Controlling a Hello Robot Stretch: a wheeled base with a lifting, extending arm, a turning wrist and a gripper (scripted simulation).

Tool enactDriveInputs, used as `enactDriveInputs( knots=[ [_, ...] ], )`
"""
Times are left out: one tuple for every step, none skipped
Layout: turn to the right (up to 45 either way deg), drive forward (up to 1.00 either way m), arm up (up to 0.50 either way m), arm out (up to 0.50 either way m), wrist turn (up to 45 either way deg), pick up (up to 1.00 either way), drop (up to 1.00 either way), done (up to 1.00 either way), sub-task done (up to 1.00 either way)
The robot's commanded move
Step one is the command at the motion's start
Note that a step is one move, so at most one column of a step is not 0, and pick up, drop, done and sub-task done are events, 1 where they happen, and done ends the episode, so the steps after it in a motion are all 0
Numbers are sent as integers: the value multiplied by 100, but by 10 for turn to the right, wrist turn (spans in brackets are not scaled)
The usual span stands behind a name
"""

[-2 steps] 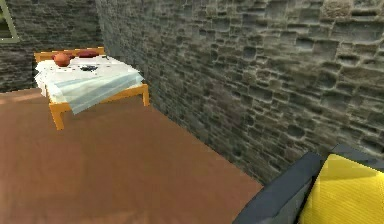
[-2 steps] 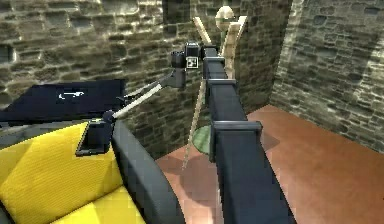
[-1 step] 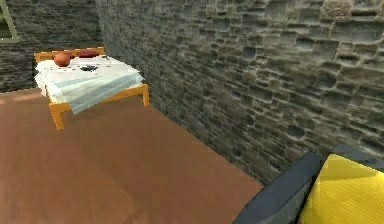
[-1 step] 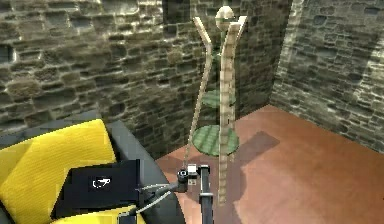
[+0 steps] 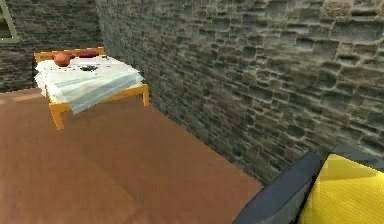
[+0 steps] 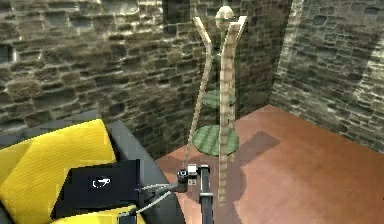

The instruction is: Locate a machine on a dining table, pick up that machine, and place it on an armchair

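One risk: gripper [image 6: 150,192] is sitting at box [image 6: 98,185] on armchair [image 6: 140,150]; we can't tell its hold, so retracting could drag it off.

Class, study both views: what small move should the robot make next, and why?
Probably ease the arm back a little. A dark flat thing already lies on the yellow cushion of the armchair, at the gripper; whether it is held cannot be told.

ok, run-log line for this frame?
end effector: at armchair | hold: cannot tell | on armchair: yellow cushion, black flat thing | beyond: wooden coat stand
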Motion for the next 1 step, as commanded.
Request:
enactDriveInputs(
  knots=[
    [0, 0, 0, 0, 0, 0, 100, 0, 0]
  ],
)
